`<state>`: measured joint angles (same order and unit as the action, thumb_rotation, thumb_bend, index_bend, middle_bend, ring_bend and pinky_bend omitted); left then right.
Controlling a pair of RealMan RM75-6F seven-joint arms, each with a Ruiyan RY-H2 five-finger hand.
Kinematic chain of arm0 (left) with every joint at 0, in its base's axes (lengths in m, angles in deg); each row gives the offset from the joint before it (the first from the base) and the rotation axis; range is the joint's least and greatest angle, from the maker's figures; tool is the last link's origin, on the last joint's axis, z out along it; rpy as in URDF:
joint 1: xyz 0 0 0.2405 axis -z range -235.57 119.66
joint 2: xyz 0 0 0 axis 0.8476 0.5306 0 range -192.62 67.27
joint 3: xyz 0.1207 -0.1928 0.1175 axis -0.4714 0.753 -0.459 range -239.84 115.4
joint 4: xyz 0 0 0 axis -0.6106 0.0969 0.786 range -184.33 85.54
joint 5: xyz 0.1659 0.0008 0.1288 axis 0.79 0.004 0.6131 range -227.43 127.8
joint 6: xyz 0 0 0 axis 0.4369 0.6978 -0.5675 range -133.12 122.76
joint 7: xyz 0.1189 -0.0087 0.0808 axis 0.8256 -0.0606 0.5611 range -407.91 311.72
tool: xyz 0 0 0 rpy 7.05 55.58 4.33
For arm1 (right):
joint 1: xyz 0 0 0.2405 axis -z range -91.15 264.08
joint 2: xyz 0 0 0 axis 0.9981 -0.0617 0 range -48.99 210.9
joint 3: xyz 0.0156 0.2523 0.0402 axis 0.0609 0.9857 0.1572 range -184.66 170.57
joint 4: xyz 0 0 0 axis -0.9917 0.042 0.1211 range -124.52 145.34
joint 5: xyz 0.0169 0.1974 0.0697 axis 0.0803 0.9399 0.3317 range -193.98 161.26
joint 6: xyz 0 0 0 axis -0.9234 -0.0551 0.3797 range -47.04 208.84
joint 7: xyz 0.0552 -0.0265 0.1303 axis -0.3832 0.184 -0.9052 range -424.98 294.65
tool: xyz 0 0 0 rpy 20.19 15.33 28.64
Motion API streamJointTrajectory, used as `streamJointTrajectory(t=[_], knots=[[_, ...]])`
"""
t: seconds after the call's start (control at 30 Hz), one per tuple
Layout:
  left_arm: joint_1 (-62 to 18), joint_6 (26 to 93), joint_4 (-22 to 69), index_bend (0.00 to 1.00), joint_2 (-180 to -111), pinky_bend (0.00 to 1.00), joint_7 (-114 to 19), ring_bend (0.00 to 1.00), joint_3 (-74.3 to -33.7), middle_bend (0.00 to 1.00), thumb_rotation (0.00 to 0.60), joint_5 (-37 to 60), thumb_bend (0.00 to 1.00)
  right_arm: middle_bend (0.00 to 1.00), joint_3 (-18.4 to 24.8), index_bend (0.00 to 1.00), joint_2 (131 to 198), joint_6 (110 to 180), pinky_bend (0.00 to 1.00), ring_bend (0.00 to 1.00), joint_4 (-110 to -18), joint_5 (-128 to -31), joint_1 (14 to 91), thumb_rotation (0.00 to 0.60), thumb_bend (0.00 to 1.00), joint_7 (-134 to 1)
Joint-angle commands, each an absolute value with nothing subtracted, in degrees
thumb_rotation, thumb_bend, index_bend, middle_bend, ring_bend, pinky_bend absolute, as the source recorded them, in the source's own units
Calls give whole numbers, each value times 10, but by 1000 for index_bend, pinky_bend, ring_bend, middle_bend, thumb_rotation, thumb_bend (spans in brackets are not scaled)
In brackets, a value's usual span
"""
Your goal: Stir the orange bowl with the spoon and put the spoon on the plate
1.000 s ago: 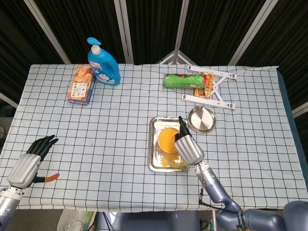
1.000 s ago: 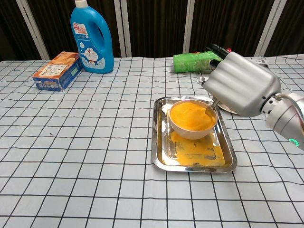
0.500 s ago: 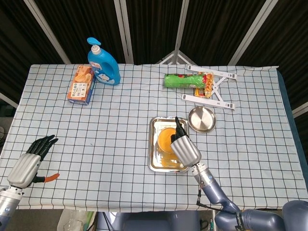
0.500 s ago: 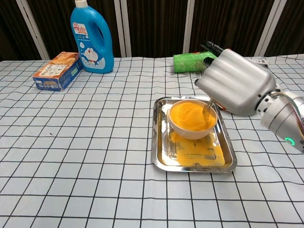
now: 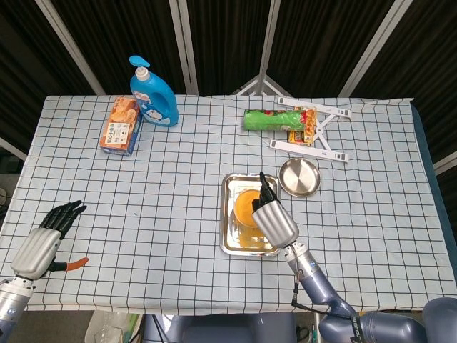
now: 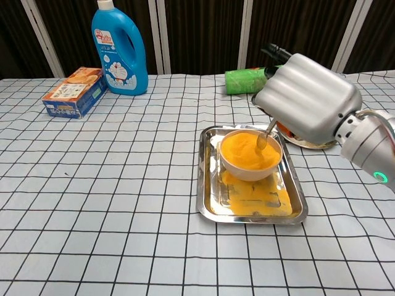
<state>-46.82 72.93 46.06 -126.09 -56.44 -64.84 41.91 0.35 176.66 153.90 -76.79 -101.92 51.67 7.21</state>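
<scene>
One hand, the right hand (image 6: 307,98), pinches the spoon (image 6: 265,135) with its tip down in the orange bowl (image 6: 249,155) for stirring; the plate (image 5: 299,177) waits just beyond.

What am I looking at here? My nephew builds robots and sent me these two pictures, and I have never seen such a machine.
It is a robot with two arms, each ending in a mechanical hand; a person steers it remotely. Both pictures come from its own cameras: the head view looks down on the table, the chest view looks across it from lower.

The right hand holds a spoon whose tip dips into an orange bowl standing in a metal tray. The left hand holds nothing, fingers apart, near the table's front corner.

Also on the checked cloth: a small round metal plate beside the tray, a blue bottle, an orange box, a green packet and a white folding stand.
</scene>
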Motion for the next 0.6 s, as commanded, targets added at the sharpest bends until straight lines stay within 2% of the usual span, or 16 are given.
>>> streamJointTrajectory(t=[0.03,0.6], knots=[[-468,729,461,0,-1261,0,-564,0,-649,0,600,419,0,578,3,665,1768,1539,0,300,-773,-1021,516,600,500,72],[-468,730,460,0,-1261,0,-565,0,-648,0,600,420,0,578,-8,665,1772,1531,0,299,-779,-1031,516,600,500,78]])
